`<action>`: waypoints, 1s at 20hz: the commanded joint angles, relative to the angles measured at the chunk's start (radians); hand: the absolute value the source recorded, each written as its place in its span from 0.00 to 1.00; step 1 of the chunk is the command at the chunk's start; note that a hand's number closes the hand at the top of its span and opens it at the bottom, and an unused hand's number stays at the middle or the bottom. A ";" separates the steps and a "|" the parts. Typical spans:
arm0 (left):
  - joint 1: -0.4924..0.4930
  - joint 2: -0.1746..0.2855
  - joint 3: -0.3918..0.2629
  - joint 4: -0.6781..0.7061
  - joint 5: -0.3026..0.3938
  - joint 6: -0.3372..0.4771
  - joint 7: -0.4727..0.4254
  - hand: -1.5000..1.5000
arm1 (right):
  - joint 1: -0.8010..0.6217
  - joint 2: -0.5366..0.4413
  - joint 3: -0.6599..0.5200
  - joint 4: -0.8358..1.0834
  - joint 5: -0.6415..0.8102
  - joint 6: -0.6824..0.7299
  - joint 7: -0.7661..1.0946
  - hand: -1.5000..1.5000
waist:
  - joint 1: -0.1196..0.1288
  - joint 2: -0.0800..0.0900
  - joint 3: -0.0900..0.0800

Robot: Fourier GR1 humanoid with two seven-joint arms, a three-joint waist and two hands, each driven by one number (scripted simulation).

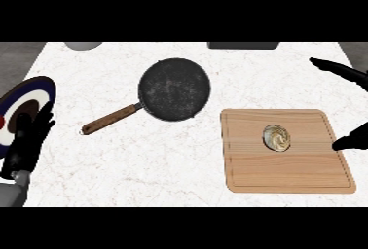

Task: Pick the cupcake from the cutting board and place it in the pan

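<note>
A cupcake point(278, 137) with pale swirled frosting sits near the middle of the wooden cutting board point(287, 170) at the right of the counter. A black pan point(174, 88) with a brown wooden handle point(109, 119) lies left of the board, its handle pointing down-left, nothing inside it. My right hand point(343, 72) shows at the right edge, open, with fingers point(352, 141) spread above and beside the board's right side, apart from the cupcake. At the left edge my left hand point(25, 141) rests open, fingers up.
A round plate point(22, 104) with blue, white and red rings lies partly off the counter's left edge, behind the left hand. A grey round object point(84, 45) and a dark flat object point(243, 45) stand at the far edge.
</note>
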 commanded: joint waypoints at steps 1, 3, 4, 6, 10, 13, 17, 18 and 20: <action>0.005 -0.025 -0.010 -0.021 -0.020 0.025 0.017 0.50 | -0.040 -0.034 0.091 -0.101 0.111 0.025 0.145 0.00 | -0.004 -0.001 0.001; 0.031 0.006 0.013 -0.029 -0.005 -0.010 -0.008 0.50 | -0.057 -0.026 0.149 -0.140 0.173 0.033 0.217 0.00 | 0.004 -0.002 0.001; -0.013 0.007 0.028 0.015 -0.001 -0.026 -0.012 0.50 | -0.064 -0.034 0.164 -0.178 0.176 0.065 0.264 0.00 | -0.010 -0.001 0.000; -0.070 -0.017 0.027 0.062 -0.013 -0.021 0.023 0.50 | -0.060 0.017 0.213 -0.182 0.245 0.040 0.290 0.00 | -0.014 0.003 0.001; -0.040 -0.036 0.036 0.072 -0.024 -0.035 -0.021 0.50 | -0.074 0.054 0.279 -0.136 0.320 0.102 0.323 0.00 | -0.001 0.006 0.002; -0.049 0.018 0.085 0.052 -0.031 -0.076 0.004 0.50 | 0.026 0.092 0.285 -0.194 0.394 0.050 0.325 0.00 | -0.008 0.003 0.003; -0.088 -0.087 0.074 0.113 -0.089 -0.046 -0.022 0.50 | 0.019 0.160 0.275 -0.176 0.462 0.078 0.337 0.00 | -0.010 0.003 0.003; -0.041 -0.050 0.060 0.020 -0.095 -0.047 0.027 0.50 | 0.090 0.062 0.248 -0.101 0.491 0.023 0.178 0.00 | -0.008 0.003 0.003; -0.013 -0.051 0.125 0.090 -0.071 -0.109 -0.063 0.50 | 0.034 0.170 0.261 -0.151 0.529 0.063 0.320 0.00 | -0.006 0.003 0.003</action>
